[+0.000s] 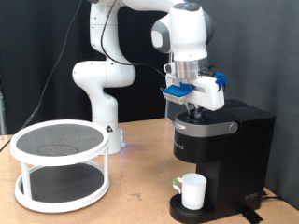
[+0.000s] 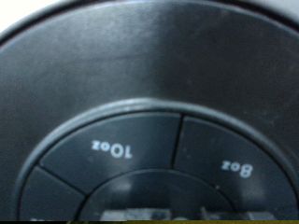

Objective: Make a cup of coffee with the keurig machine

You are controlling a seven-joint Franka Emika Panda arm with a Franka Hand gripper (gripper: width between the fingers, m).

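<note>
The black keurig machine [image 1: 224, 154] stands at the exterior view's right, its lid down. The white cup [image 1: 193, 190] sits upright on its round drip base, under the spout. My gripper [image 1: 197, 109] hangs straight down over the machine's top panel, fingertips at or just above it. The wrist view is filled by the dark lid with its round button panel [image 2: 149, 168], showing the "10oz" button [image 2: 112, 147] and the "8oz" button [image 2: 239, 167]. The fingers do not show clearly there. Nothing is seen between them.
A white two-tier round rack [image 1: 61, 161] with dark mesh shelves stands on the wooden table at the exterior view's left. The arm's white base [image 1: 103, 89] rises behind it. A black curtain backs the scene.
</note>
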